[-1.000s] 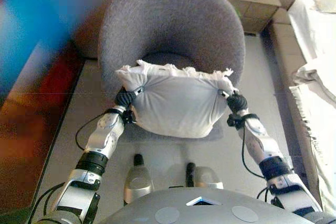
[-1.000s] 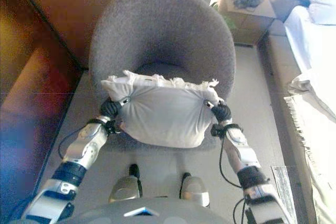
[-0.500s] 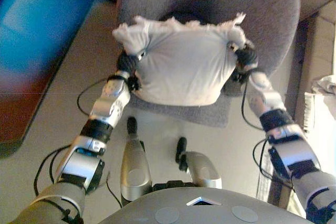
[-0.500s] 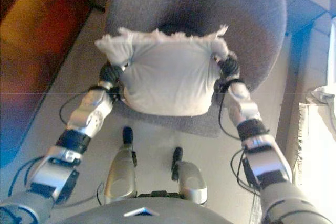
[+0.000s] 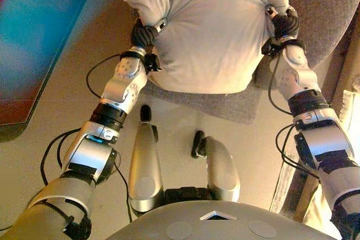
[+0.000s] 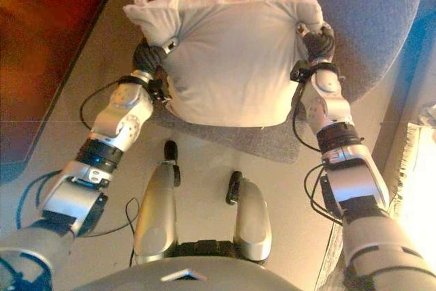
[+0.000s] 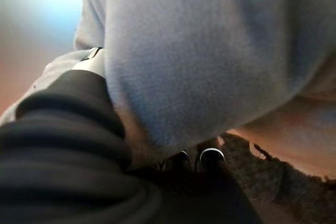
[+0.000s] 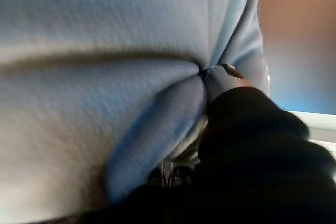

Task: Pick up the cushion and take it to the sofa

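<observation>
The white cushion (image 5: 208,37) with a frayed top edge hangs between my two hands in front of the grey armchair (image 5: 332,9). My left hand (image 5: 145,35) is dug into its left side and my right hand (image 5: 281,25) into its upper right corner, with the cloth bunched around both. The left wrist view shows the cushion (image 7: 210,51) filling the frame over my hand's dark cover, with dark fingertips (image 7: 210,156) tucked under it. In the right wrist view the cushion (image 8: 94,77) folds in around my right hand.
The round grey armchair stands right behind and under the cushion, its base (image 6: 272,138) on the pale floor. A dark piece of furniture (image 5: 34,43) runs along the left. A white fringed cloth (image 6: 415,189) lies at the right edge.
The whole picture has shifted as the camera tipped down and the view turned. The cushion stays held between both hands, now near the top of the view, with my arms reaching about as far as before.
</observation>
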